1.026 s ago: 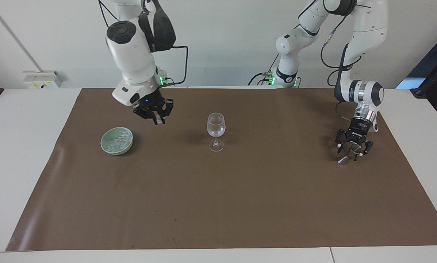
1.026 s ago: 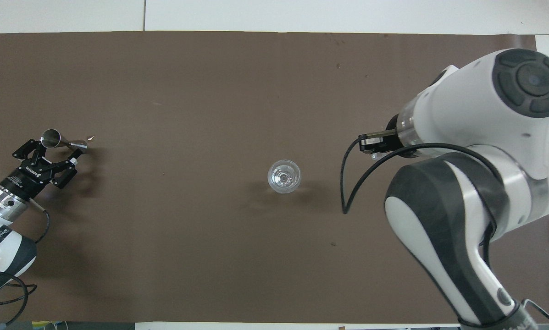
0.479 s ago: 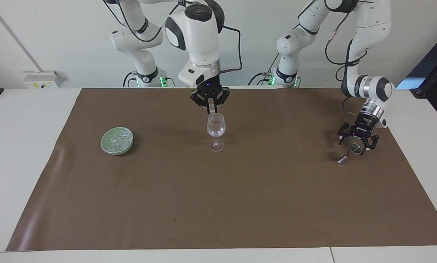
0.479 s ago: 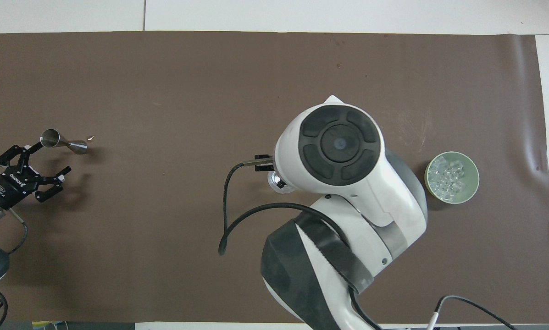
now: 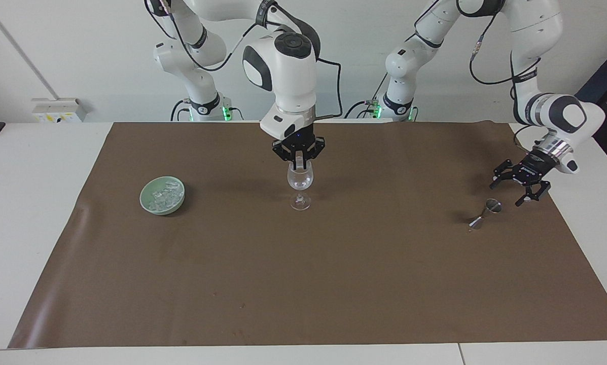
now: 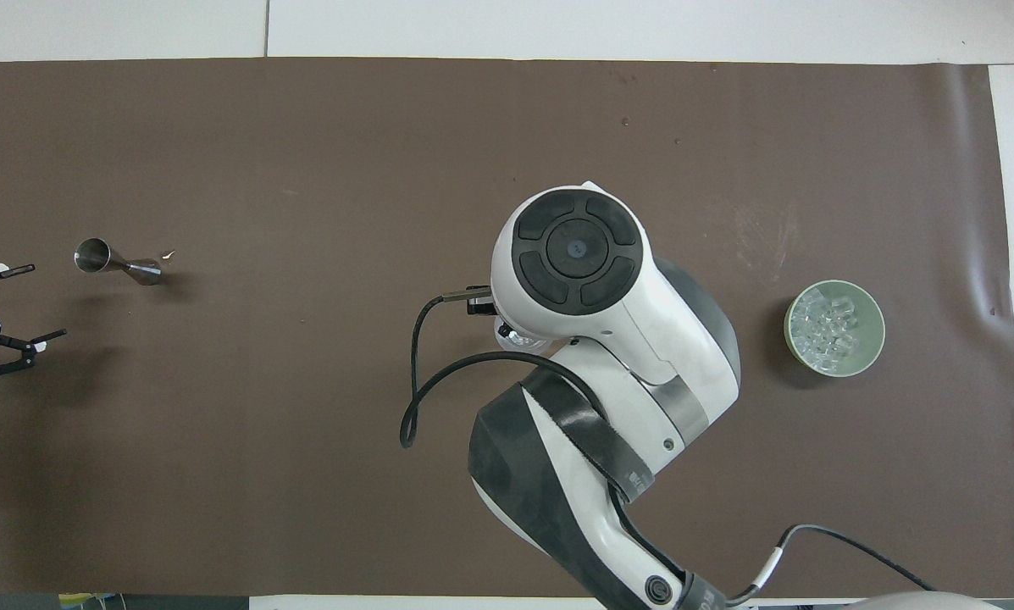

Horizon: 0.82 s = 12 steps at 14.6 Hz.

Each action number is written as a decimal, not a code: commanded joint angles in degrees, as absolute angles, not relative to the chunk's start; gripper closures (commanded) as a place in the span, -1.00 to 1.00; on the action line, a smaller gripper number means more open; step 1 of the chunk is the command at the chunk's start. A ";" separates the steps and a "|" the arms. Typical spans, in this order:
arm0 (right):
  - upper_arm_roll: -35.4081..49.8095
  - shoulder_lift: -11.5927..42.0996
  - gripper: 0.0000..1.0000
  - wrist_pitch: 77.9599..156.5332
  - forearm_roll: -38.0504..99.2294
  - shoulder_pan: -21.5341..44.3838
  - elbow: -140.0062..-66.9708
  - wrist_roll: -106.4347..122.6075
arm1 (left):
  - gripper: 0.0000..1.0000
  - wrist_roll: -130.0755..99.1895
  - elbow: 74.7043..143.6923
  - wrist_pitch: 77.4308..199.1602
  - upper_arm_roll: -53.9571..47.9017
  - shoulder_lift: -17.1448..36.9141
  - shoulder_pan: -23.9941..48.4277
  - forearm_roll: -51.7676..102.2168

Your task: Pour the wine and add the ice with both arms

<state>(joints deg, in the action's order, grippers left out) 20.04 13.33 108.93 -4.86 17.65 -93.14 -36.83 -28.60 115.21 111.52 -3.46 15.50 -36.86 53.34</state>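
A clear wine glass [image 5: 300,185] stands mid-mat; in the overhead view only a sliver of the wine glass [image 6: 519,339] shows under the right arm. My right gripper [image 5: 299,163] hangs at its rim, shut on a small pale piece of ice. More ice [image 5: 164,194] [image 6: 828,326] lies heaped in a pale green bowl [image 5: 146,203] [image 6: 875,347] toward the right arm's end. My left gripper [image 5: 507,195] [image 6: 45,302] is open beside a small metal measuring cup [image 5: 487,212] [image 6: 115,261], apart from it. Wine is out of view.
A brown mat [image 5: 303,284] covers most of the white table. The right arm's wrist and forearm [image 6: 608,356] hide the middle of the mat in the overhead view. A cable [image 6: 422,373] loops off that wrist.
The right gripper travelled from beside the bowl to over the glass, then dropped to its rim. The left gripper opened wider and drew back from the measuring cup toward its own end.
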 commanded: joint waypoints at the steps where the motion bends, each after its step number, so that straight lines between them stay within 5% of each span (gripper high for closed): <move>1: 20.57 11.51 0.81 110.21 -5.10 17.23 -95.71 -37.18 | -1.00 -28.83 106.54 109.69 -3.52 18.19 -34.82 44.14; 8: 20.57 10.11 0.73 112.15 -4.83 17.31 -98.88 -37.18 | -1.00 -28.74 94.75 106.79 -3.69 12.67 -21.99 17.97; 12: 20.57 10.20 0.33 112.32 -4.75 17.31 -98.79 -37.26 | -1.00 -28.21 95.18 106.44 -3.87 7.66 -14.08 12.22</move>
